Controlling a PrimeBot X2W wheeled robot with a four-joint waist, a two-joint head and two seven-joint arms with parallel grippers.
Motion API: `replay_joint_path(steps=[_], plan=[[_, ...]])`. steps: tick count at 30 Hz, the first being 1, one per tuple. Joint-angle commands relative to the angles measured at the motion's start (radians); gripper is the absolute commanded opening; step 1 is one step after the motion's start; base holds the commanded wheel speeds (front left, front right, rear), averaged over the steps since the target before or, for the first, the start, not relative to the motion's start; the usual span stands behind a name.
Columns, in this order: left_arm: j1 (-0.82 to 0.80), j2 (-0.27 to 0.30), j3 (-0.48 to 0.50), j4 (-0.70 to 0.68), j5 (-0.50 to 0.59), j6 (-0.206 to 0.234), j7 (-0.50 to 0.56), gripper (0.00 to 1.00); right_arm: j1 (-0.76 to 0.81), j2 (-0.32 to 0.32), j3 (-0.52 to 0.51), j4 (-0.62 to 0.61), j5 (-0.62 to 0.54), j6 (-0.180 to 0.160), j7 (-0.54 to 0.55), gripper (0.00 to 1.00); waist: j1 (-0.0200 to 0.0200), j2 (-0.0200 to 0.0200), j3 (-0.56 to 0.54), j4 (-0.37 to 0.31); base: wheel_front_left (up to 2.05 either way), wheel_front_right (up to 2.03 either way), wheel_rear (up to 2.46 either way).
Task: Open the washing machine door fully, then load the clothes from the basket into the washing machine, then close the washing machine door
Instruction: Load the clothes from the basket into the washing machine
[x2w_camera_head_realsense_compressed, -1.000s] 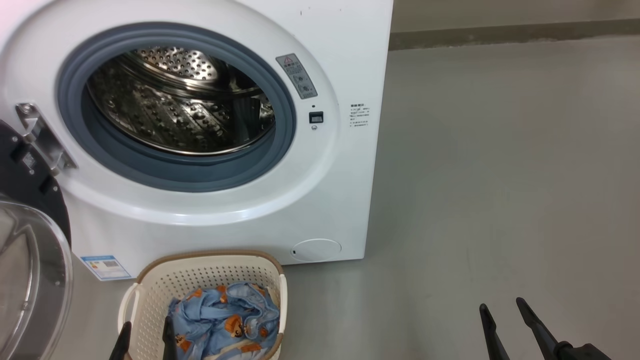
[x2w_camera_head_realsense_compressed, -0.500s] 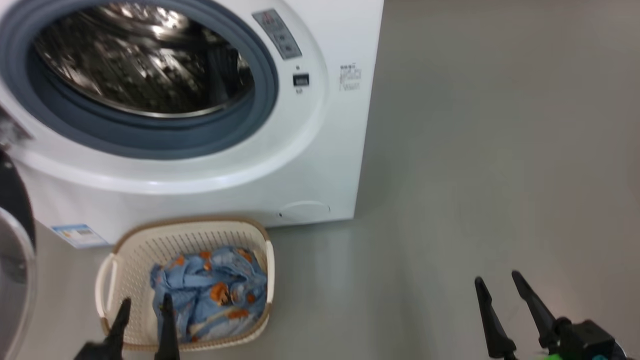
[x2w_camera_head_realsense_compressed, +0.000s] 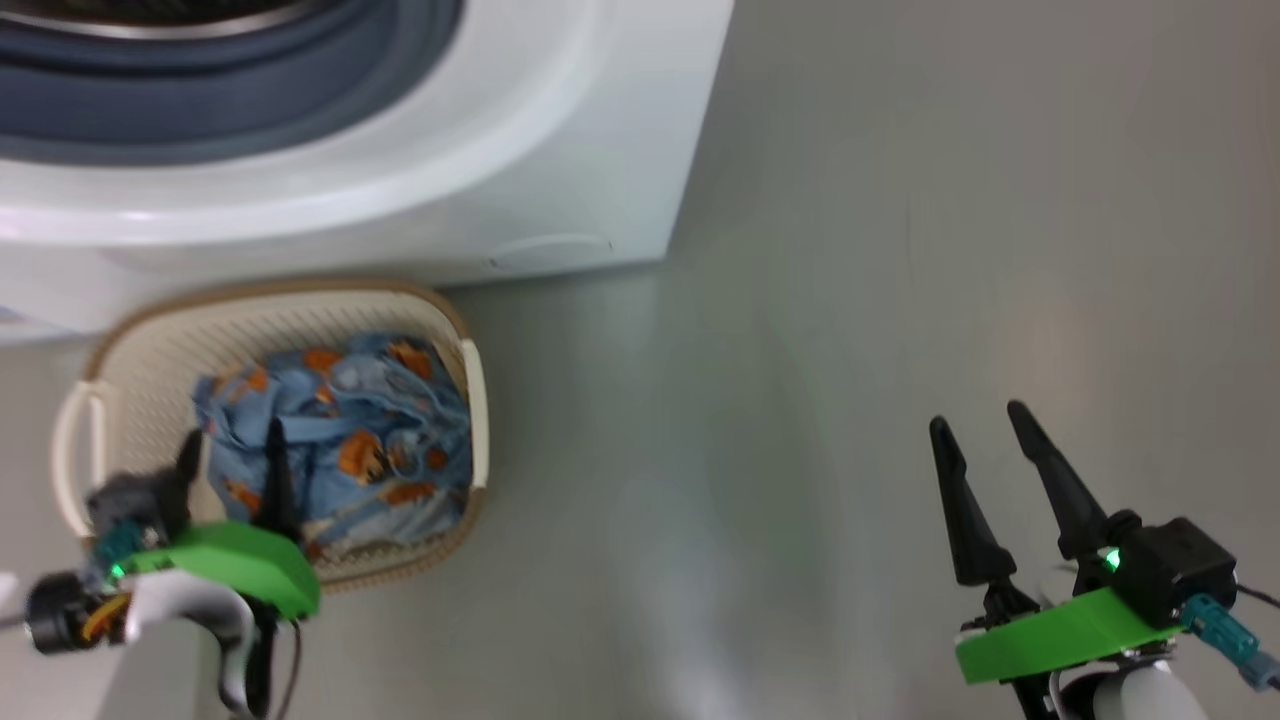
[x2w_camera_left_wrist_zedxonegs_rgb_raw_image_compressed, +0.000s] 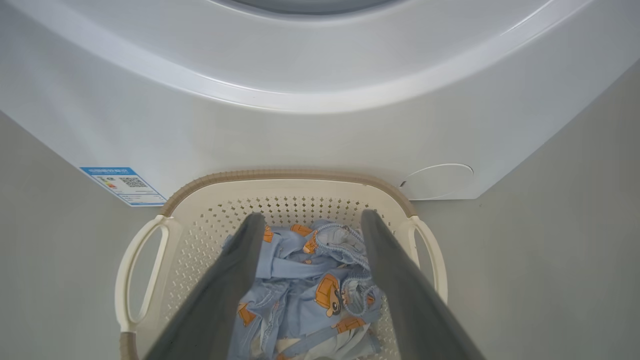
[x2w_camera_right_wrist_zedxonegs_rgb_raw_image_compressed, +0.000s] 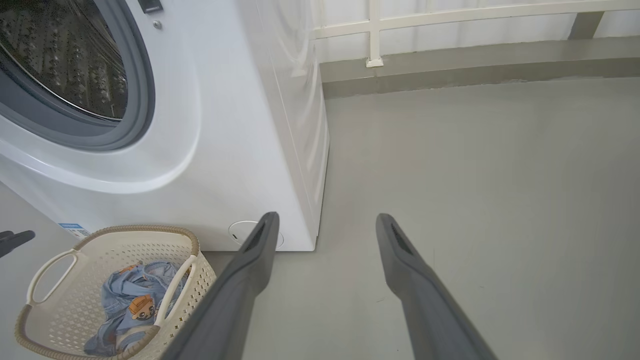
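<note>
1. Smooth grey floor (x2w_camera_head_realsense_compressed: 850, 300), faintly glossy, wide open across the right side.
2. The washing machine (x2w_camera_head_realsense_compressed: 560, 130) stands on it at the left, white base flat down on the grey.
3. Right in front sits the basket (x2w_camera_head_realsense_compressed: 150, 345), on the floor just beside the machine's lower front. Whether they touch, can't tell.
4. In the right wrist view the floor runs back to a low grey ledge (x2w_camera_right_wrist_zedxonegs_rgb_raw_image_compressed: 475, 70) along its far edge.

I'm standing in a bare laundry corner: a white washing machine (x2w_camera_right_wrist_zedxonegs_rgb_raw_image_compressed: 225, 125) is sitting on grey floor (x2w_camera_right_wrist_zedxonegs_rgb_raw_image_compressed: 475, 175), a basket (x2w_camera_right_wrist_zedxonegs_rgb_raw_image_compressed: 65, 305) just in front.
</note>
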Motion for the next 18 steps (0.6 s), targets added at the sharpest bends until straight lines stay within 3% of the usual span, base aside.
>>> replay_joint_path(steps=[1,18], plan=[[-0.019,0.034,0.035,0.000,-0.008,-0.001,0.000,1.00,-0.012,-0.008,0.029,-0.022,0.008,0.002,-0.012,1.00,0.0000,-0.0001,0.143,-0.056,0.00,0.00,0.00],[-0.371,0.097,0.071,0.407,-0.129,-0.075,0.133,1.00,-0.084,-0.036,0.030,-0.056,0.027,0.002,-0.012,1.00,0.0000,-0.0001,0.336,-0.080,0.00,0.00,0.00]])
